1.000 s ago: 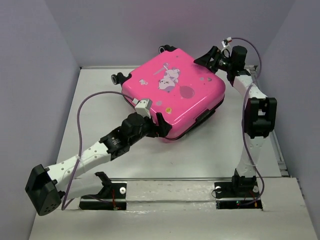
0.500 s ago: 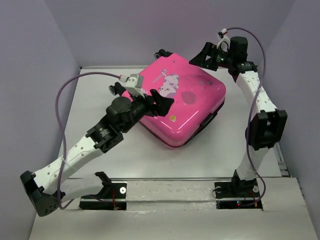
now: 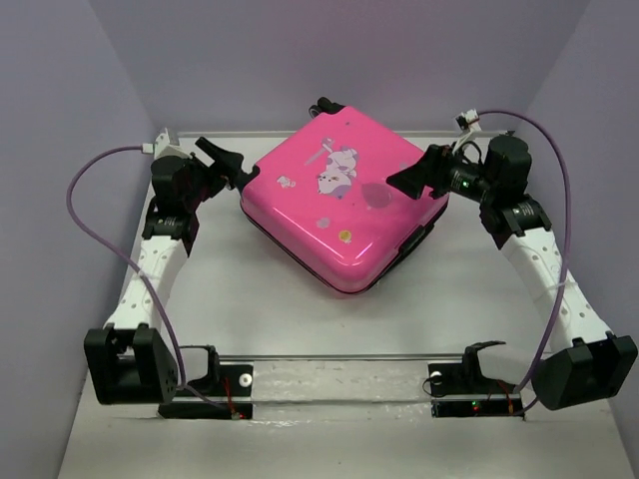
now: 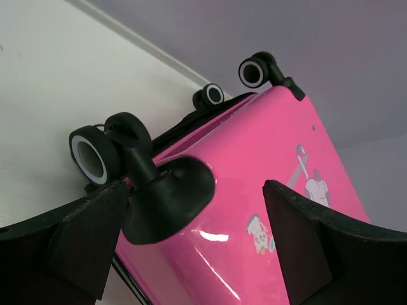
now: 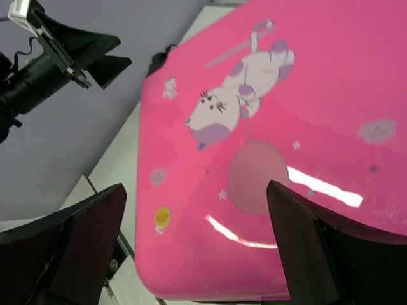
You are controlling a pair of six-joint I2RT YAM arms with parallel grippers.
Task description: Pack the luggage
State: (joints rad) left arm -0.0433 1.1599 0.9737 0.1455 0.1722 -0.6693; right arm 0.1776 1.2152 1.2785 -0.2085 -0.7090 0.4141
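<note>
The hot-pink luggage lies flat and closed in the middle of the table, cartoon animal and balloon print facing up, black wheels at its far-left side. My left gripper is open and empty just left of the case's wheel corner; in the left wrist view the luggage and a black wheel fill the gap between my fingers. My right gripper is open and empty above the case's right edge; the right wrist view looks down on the luggage.
Grey walls close in the table on the left, back and right. A metal rail runs across the near edge by the arm bases. The left arm also shows in the right wrist view.
My left gripper has swung from the case's near-left side, over the lid, out to the far-left wheel corner. My right gripper moved from the far corner down to the right edge. The case rotated slightly.
</note>
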